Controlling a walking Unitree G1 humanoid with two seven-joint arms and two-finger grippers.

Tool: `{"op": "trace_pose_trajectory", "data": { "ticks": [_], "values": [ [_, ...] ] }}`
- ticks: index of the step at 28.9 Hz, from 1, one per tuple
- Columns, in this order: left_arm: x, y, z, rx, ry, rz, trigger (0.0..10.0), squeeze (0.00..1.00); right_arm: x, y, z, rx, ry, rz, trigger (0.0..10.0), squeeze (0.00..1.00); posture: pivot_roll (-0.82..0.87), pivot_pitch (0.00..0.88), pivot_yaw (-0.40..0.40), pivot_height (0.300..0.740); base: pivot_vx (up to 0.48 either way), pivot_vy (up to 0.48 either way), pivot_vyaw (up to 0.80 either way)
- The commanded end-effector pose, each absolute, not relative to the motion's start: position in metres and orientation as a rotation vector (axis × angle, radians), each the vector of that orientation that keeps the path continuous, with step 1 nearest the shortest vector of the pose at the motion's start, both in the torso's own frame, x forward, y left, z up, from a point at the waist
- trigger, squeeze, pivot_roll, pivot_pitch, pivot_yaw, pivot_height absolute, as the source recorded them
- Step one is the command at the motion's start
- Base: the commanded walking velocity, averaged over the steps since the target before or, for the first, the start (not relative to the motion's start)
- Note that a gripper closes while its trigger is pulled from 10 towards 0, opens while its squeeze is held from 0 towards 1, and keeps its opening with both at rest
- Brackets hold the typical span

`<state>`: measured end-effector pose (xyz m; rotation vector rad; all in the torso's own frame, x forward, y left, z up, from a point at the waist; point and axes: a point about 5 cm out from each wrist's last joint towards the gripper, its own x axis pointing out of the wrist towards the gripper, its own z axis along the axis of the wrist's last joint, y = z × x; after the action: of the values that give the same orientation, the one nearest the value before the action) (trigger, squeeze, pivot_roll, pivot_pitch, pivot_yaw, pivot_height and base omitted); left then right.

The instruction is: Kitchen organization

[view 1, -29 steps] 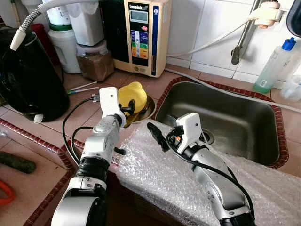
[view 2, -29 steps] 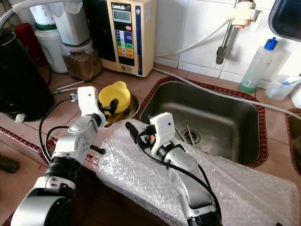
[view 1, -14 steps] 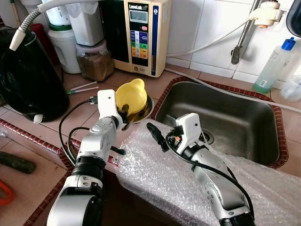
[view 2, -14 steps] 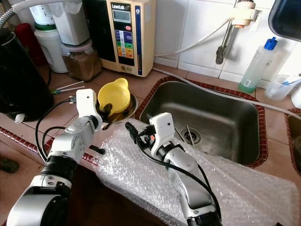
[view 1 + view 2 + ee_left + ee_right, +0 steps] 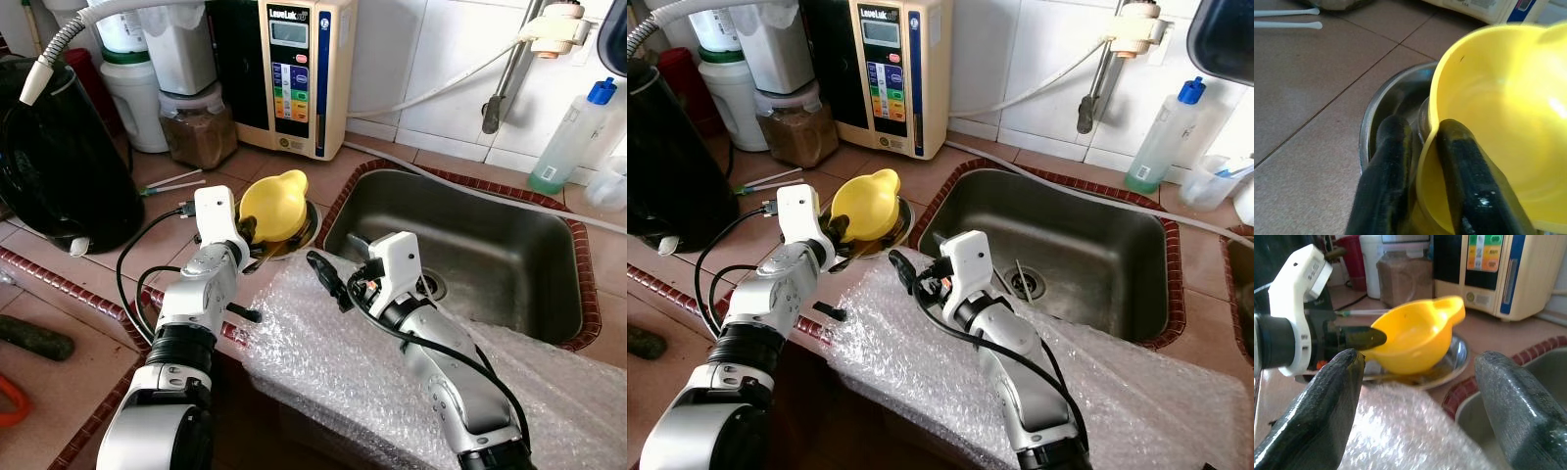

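Kettle (image 5: 59, 157) far left, untouched. Left gripper (image 5: 249, 231) pinches yellow bowl (image 5: 276, 204) by its rim, tilted just above steel dish (image 5: 306, 227). Right gripper (image 5: 323, 277) hangs spread and empty over bubble wrap (image 5: 392, 382). Sink (image 5: 490, 255) right. Bowl lifted, not yet placed; organizing looks early.

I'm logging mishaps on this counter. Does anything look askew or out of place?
Yes: the yellow cup sits tilted over the steel dish, its rim pinched by the left gripper. Bubble wrap drapes the counter's front edge.
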<state>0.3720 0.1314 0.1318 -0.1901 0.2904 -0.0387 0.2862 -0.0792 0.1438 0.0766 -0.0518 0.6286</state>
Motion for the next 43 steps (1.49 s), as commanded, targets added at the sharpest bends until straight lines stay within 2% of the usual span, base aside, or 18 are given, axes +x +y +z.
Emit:
{"op": "trace_pose_trajectory", "data": {
  "ticks": [1, 15, 18, 25, 32, 40, 43],
  "values": [
    [0.372, 0.130, 0.133, -0.191, 0.286, -0.047, 0.0, 0.00, 0.287, -0.081, 0.149, 0.078, -0.078, 0.628, 10.0, 0.00, -0.02, 0.000, 0.025, 0.740, 0.000, 0.000, 0.00],
    [0.372, 0.130, 0.137, -0.185, 0.228, -0.026, 0.0, 0.00, 0.292, -0.087, 0.152, 0.060, -0.096, 0.622, 10.0, 0.00, -0.02, 0.000, 0.016, 0.740, 0.000, 0.000, 0.00],
    [0.374, 0.135, 0.157, -0.081, 0.055, 0.032, 0.0, 0.00, 0.296, -0.090, 0.153, 0.042, -0.101, 0.585, 10.0, 0.00, -0.02, 0.000, 0.014, 0.740, 0.000, 0.000, 0.00],
    [0.373, 0.128, 0.174, -0.086, -0.084, 0.012, 0.0, 0.00, 0.300, -0.095, 0.147, 0.004, -0.072, 0.560, 10.0, 0.00, -0.02, 0.000, 0.009, 0.740, 0.000, 0.000, 0.00],
    [0.365, 0.105, 0.178, -0.024, -0.183, -0.131, 0.0, 0.00, 0.306, -0.096, 0.157, 0.046, -0.113, 0.525, 10.0, 0.00, -0.02, 0.000, 0.000, 0.740, 0.000, 0.000, 0.00],
    [0.353, 0.073, 0.179, 0.030, -0.259, -0.265, 0.0, 0.00, 0.317, -0.097, 0.167, 0.263, -0.140, 0.403, 10.0, 0.00, -0.02, 0.000, -0.004, 0.740, 0.000, 0.000, 0.00],
    [0.350, 0.067, 0.176, 0.033, -0.259, -0.286, 0.0, 0.00, 0.320, -0.100, 0.166, 0.253, -0.135, 0.373, 10.0, 0.00, -0.02, 0.000, -0.003, 0.740, 0.000, 0.000, 0.00]
  ]
}}
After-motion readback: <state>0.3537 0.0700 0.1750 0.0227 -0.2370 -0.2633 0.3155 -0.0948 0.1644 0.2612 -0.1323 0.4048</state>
